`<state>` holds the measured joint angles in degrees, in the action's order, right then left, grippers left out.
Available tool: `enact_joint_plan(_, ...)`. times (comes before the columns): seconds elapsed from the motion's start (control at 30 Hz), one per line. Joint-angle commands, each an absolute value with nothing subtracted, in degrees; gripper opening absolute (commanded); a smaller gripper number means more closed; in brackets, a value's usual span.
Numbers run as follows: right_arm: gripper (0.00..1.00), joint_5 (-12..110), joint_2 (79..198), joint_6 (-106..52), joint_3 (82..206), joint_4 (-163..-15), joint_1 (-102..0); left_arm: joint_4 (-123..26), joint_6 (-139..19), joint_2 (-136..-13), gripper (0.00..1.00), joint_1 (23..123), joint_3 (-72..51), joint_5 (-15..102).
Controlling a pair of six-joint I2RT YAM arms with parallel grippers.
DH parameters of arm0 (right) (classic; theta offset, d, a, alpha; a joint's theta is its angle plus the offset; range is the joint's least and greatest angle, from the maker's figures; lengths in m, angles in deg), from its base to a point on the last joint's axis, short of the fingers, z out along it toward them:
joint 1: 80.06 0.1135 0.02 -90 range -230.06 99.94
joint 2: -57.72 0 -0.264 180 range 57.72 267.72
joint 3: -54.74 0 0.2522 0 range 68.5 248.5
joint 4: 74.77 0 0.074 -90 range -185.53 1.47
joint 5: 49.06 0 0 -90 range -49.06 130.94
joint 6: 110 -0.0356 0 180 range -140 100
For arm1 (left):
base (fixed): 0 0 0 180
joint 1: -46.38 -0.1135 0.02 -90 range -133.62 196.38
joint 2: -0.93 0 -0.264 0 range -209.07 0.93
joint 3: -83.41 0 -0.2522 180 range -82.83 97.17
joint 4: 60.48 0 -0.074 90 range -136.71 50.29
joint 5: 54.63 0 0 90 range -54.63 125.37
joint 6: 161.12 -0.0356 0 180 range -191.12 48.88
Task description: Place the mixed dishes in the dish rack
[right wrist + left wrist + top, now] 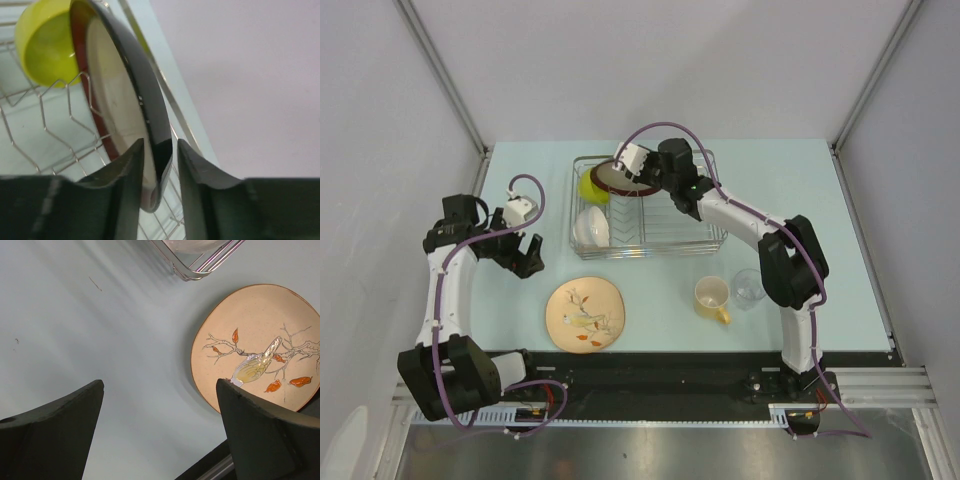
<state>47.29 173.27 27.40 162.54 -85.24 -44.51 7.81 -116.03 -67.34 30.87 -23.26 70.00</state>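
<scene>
The dish rack (712, 240) stands at the back middle of the table. In it are a lime-green bowl (592, 187) and a white bowl (590, 229). The dark-red-rimmed plate (115, 100) stands on edge in the rack next to the lime-green bowl (45, 50). My right gripper (160, 150) straddles its rim with the jaws slightly apart; a gap shows beside the right finger. My left gripper (160, 390) hangs wide open over bare table, left of the leafy-pattern plate (260, 345). The yellow mug (712, 297) and clear glass (749, 288) sit in front of the rack.
The leafy plate (585, 314) lies flat near the front edge, between the arm bases. A rack corner (200, 267) shows at the top of the left wrist view. Grey walls close in the table on three sides.
</scene>
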Motion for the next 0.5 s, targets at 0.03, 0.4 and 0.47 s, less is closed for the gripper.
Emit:
enact_joint_plan(0.03, 0.59, 42.6, 173.6, 23.4, 165.0, -74.1, -44.3, 6.8, -116.2, -66.3, 0.99, 30.5, -23.8, 70.4)
enact_joint_plan(0.4, 0.8, 37.8, 171.8, 19.6, 163.7, -71.7, -44.1, 7.1, -116.6, -65.6, 1.0, 30.5, -23.9, 70.1)
enact_joint_plan(0.47, 0.83, 36.0, 169.4, 18.2, 162.9, -72.4, -43.5, 7.6, -117.3, -65.5, 1.0, 30.6, -24.0, 70.3)
